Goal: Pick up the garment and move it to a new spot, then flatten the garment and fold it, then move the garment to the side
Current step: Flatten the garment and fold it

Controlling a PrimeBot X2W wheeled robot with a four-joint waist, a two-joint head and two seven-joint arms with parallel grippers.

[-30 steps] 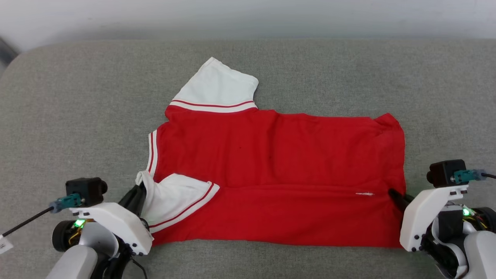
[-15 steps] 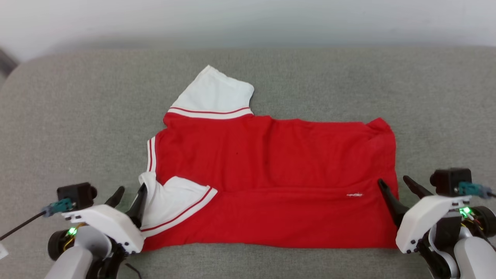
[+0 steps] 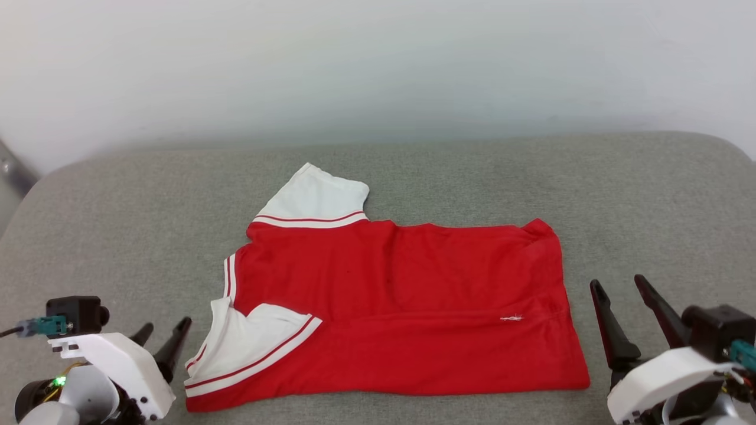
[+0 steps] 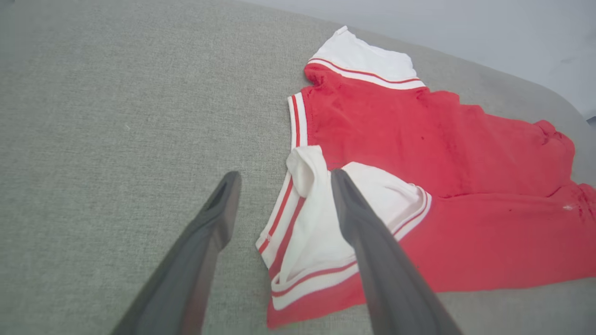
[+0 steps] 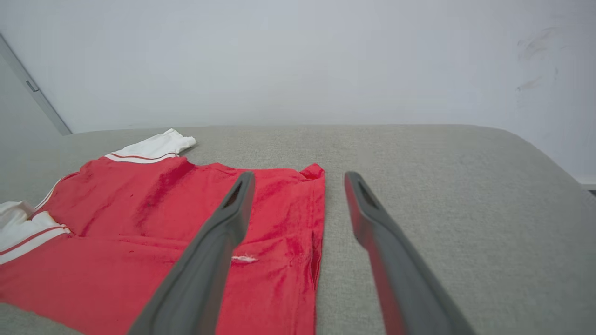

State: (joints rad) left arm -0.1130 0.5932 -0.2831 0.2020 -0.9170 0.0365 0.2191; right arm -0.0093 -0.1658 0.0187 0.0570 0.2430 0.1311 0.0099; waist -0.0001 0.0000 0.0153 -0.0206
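On the grey padded surface (image 3: 118, 224), head view: red jersey T-shirt (image 3: 401, 307) lies spread crosswise, collar end toward robot's left, hem toward right. Near long edge looks turned up over the body. Near sleeve (image 3: 254, 336) is white w/ red trim and lies on top of the red; far sleeve (image 3: 313, 200) sticks out flat toward the wall (image 3: 378, 71). No print is showing on this side. Left gripper (image 3: 166, 324) is just beside the collar end, jaws apart, nothing in them. Right gripper (image 3: 618, 282) is just beside the hem, also spread wide & empty.

Left wrist view: fingers are parted. One shows over bare surface, the other over the near sleeve; can't tell if it touches cloth.

Right wrist view: fingers are wide apart w/ the hem edge showing between them, no fabric pinched. Small white mark (image 5: 243, 258) near the hem.

Judgement: folding step is in hand, w/ the first lengthwise fold prob. laid. Next move prob. needs both grippers at the far edge, far sleeve & far hem corner, bringing that side over evenly w/o dragging the layer below.
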